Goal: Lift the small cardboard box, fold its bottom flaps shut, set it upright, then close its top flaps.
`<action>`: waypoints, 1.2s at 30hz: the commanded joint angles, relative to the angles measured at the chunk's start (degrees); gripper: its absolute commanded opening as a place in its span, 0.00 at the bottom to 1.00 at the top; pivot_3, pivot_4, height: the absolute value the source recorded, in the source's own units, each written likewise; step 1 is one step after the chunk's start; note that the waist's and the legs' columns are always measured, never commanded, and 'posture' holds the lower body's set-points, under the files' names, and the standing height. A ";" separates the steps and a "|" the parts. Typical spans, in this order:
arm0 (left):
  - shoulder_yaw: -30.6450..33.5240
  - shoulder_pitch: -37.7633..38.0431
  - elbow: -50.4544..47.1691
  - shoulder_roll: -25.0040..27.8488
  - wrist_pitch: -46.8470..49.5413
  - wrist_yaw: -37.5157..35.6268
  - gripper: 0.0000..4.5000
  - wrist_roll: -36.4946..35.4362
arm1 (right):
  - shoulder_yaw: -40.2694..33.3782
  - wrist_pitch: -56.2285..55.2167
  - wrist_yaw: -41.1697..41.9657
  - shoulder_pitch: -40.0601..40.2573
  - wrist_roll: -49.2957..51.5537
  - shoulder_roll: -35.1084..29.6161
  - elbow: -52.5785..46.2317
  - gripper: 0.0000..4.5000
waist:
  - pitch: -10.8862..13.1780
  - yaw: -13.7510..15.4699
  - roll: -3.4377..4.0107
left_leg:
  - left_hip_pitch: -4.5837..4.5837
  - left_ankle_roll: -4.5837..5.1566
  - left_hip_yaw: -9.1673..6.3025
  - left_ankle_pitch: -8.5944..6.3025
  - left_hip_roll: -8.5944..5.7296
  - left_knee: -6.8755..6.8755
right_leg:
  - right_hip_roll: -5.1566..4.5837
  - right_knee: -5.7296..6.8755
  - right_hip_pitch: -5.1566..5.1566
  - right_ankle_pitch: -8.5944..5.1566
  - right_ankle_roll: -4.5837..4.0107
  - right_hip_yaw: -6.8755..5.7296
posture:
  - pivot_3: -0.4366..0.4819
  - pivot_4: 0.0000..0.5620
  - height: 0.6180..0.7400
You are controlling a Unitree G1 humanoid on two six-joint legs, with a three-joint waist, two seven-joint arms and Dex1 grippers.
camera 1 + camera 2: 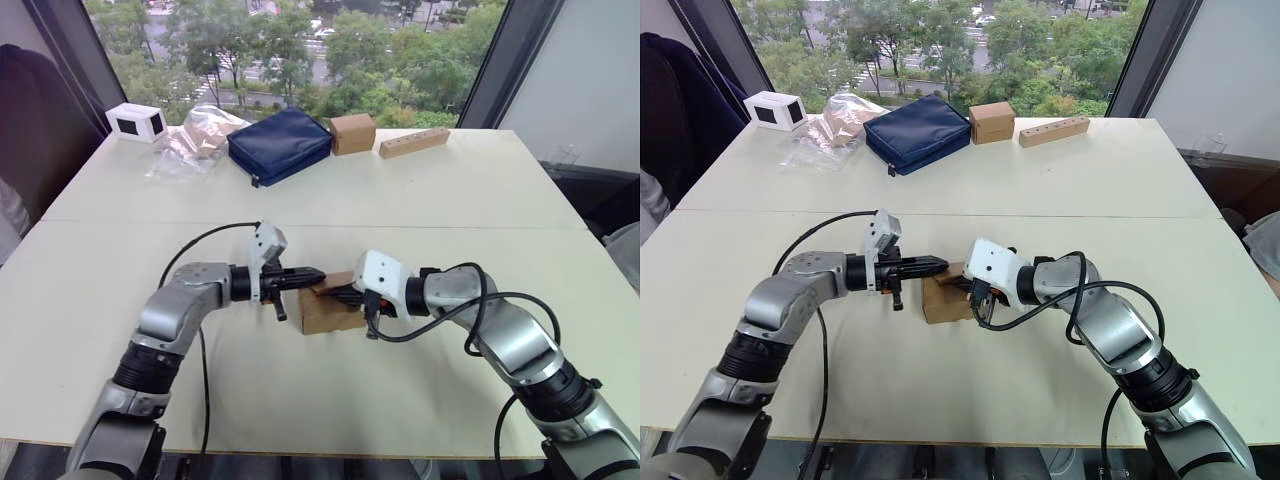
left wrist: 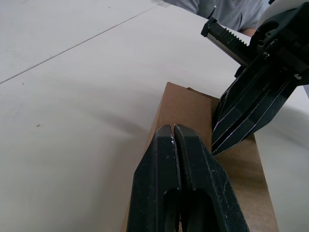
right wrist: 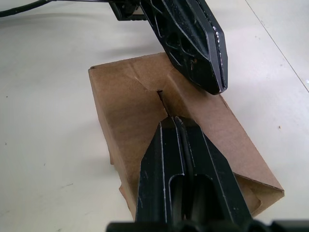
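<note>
Box: small plain brown cardboard box (image 1: 328, 310) standing on white desk (image 1: 420, 190), top flaps (image 3: 193, 111) pressed nearly flat.
Fingers: left gripper (image 1: 312, 274) and right gripper (image 1: 335, 294) both closed, empty, pushing on top.
Left: only final closing, probably.

- no readable text anywhere tbh
- small cardboard box (image 3: 145, 106) is plain brown, zero print or labels
- white box (image 1: 135, 121) at the far corner of the counter (image 1: 420, 200): nothing legible on it either

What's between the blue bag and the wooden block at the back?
A small taped brown box sits between the blue bag and the wooden block, seen from the head views.
</note>
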 commanded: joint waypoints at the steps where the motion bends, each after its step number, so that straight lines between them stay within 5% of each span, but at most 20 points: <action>1: -1.87 0.38 -2.20 1.73 -2.17 -1.54 0.01 2.01 | -1.99 2.68 2.81 0.86 3.52 -1.95 -4.58 0.00 | 0.00 0.02 0.00 | 0.00 0.00 0.00 0.00 0.00 0.00 | 0.00 0.00 0.00 0.00 0.00 0.00 | 0.48 0.27 1.00; 10: -4.07 0.12 -1.66 2.69 -7.29 -1.28 0.01 6.40 | -8.31 5.23 2.85 2.76 8.94 -3.34 -6.57 0.00 | 0.00 0.06 0.00 | 0.02 0.01 -0.01 0.00 0.00 0.00 | -0.03 -0.02 0.04 0.00 0.00 0.00 | 0.48 0.27 1.00; 20: 4.69 -0.47 -10.13 2.97 5.69 0.60 0.01 -6.89 | -12.43 0.58 -0.08 0.37 9.77 -0.79 0.23 0.00 | 0.00 -0.02 -0.01 | 0.00 0.01 -0.01 0.00 0.02 0.00 | -0.01 -0.02 0.02 0.00 0.00 0.00 | 0.48 0.27 1.00; 36: -4.73 0.42 -3.85 2.20 -4.13 1.77 0.01 4.95 | -4.76 -4.42 0.26 -0.64 3.73 0.76 7.09 0.00 | 0.00 0.05 0.00 | 0.00 0.00 0.01 0.00 0.00 0.00 | 0.00 -0.02 0.02 0.00 0.00 0.00 | 0.48 0.27 1.00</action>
